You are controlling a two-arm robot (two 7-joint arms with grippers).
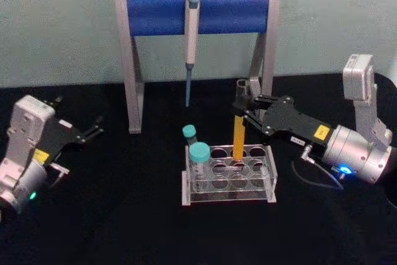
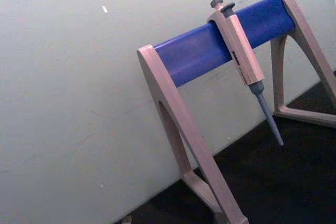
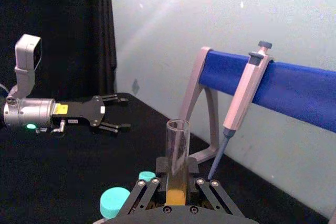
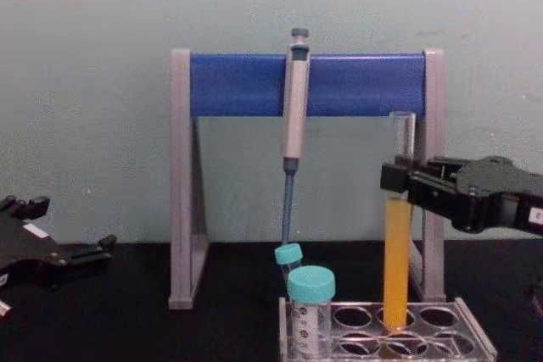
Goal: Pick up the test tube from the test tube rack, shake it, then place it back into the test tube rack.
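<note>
- Biggest thing back there was the grey-and-blue pipette stand [image 1: 155,13], parked against the wall at the far side of the black table [image 1: 124,228].
- The right gripper [image 1: 240,111] reached in from the right over the rack, with its fingers pinched in tight on the test tube, right about where the liquid stopped.
- The left gripper [image 1: 77,115] just sat low at the left of the table, well away from everything, with its fingers spread apart and nothing between them.
- The test tube rack [image 1: 231,195] was in the middle of the table, in front of the stand. It's a clear plastic one with two rows of round holes.
- A pipette [image 1: 191,29] hung off the stand's blue bar, tip pointing down.
- The test tube [image 1: 238,138] stood upright with orange-yellow liquid in it. Its lower end was down in a back-row hole near the middle of the rack, and the empty clear top poked up above the fingers.
- Two teal-capped tubes [image 1: 200,153] were at the rack's left end, one in front and one behind.
</note>
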